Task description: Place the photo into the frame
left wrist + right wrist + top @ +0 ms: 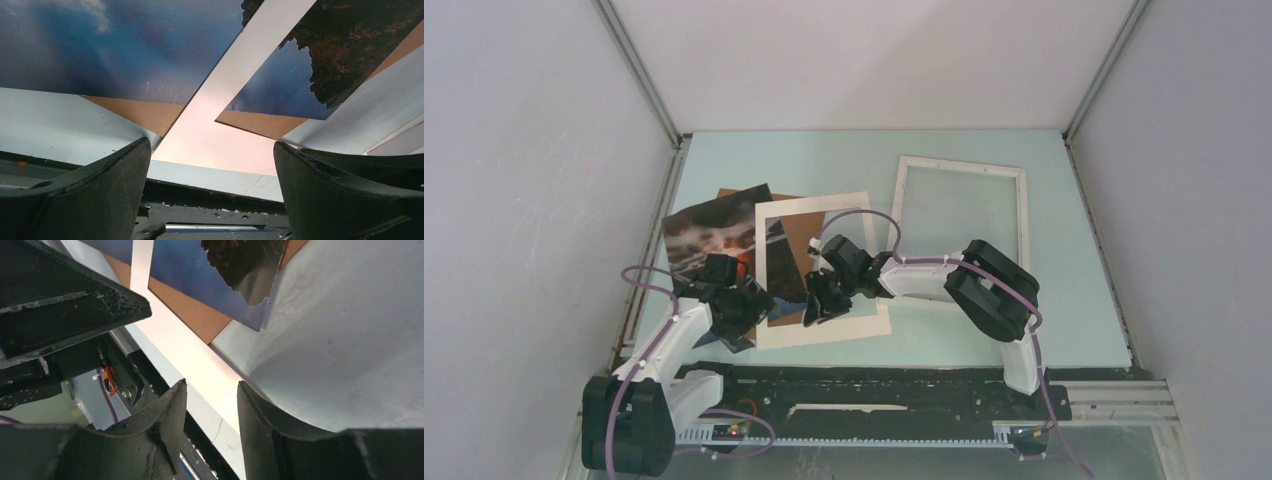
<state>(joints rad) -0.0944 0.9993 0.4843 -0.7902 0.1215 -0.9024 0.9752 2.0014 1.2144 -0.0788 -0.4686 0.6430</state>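
**Reaching for a print that lies under a card surround, well apart from its frame**

The pale blue-green table (984,340) is seen with the thin white rectangular frame (962,165) lying flat at its far right, nothing in it. Toward the left, a cream-white card surround (849,328) is laid over the rectangular paper photo of dark sky, cloud and red-orange sun (709,230), which juts out leftward from under it. The two appear to be separate sheets, though this cannot be settled from these views. A plain brown backing board (799,245) is glimpsed beneath both. The photo is thus well apart from the frame.

The left gripper (211,145) is held wide open above the stack, with nothing in it. The right gripper (211,384) is held part-way open over a border strip of the surround, and nothing is seen clamped.

Trouble is judged likeliest if the right jaws are shut on the surround's edge instead of the photo. The wrong sheet would then be lifted, or the whole stack dragged askew. A pinch taken through several layers could also crease the thin paper.
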